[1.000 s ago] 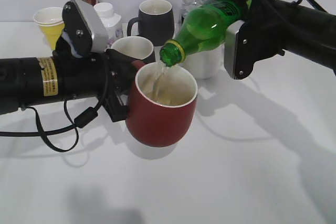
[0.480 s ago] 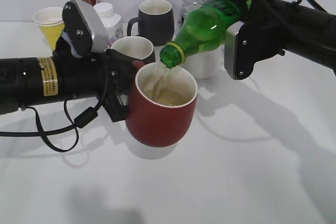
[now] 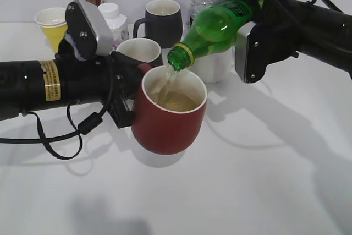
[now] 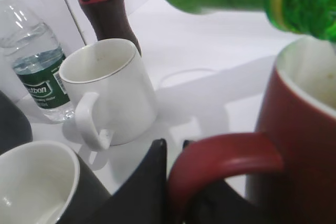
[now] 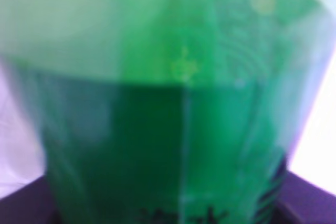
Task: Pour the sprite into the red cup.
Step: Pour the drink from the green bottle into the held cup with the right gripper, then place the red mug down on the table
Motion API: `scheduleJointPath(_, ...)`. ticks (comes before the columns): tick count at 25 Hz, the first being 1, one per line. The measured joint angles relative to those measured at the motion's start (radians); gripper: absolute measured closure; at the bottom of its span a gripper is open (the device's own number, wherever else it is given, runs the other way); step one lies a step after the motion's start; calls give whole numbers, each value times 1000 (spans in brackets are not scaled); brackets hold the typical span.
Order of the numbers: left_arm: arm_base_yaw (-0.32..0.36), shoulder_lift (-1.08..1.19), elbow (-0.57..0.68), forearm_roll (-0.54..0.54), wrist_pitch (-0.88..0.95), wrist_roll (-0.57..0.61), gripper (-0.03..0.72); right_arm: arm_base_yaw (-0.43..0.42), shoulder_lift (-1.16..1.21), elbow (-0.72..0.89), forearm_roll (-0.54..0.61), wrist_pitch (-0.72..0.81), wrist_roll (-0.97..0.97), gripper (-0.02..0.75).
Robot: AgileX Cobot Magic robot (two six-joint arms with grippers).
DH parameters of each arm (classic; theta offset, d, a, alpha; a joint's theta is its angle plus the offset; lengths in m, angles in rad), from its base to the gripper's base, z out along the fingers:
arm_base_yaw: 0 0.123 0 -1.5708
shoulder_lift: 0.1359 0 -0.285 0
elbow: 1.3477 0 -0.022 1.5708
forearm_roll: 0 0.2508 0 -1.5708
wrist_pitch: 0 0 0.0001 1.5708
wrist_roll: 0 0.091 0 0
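Sprite [image 3: 215, 28] tilted neck-down, mouth over red cup [image 3: 168, 115] rim, thin stream falling in. Right gripper [image 3: 245, 9] clamped round bottle body. Left gripper [image 3: 125, 89] closed on cup handle, cup raised off counter [image 3: 247, 180]. 2 dark mugs behind.

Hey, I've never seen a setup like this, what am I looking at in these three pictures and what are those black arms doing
These are two robot arms at a white table. The wide picture is from a camera in front; the other two come from cameras on each arm's wrist. The left end effector grips the red cup by its handle, seen close up in the left wrist picture. The right end effector holds the sprite tilted, neck over the cup, liquid running in; its wrist picture is just a green blur. Behind stand black mugs, a white mug, a yellow paper cup, a cola bottle and a water bottle.
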Motion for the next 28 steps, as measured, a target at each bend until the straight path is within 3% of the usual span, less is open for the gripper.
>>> scheduleJointPath(5, 0, 0, 0, -1, -7, 2, 630, 0, 0, 7, 10, -7, 13, 309)
scheduleJointPath(11, 0, 0, 0, -24, -8, 2, 630, 0, 0, 41, 42, -10, 165, 309)
scheduleJointPath(20, 18, -30, 2, -128, -5, 3, 630, 0, 0, 44, 99, -12, 543, 309)
scheduleJointPath(28, 137, -137, 8, -201, 10, 3, 630, 0, 0, -13, 155, -18, 1008, 310)
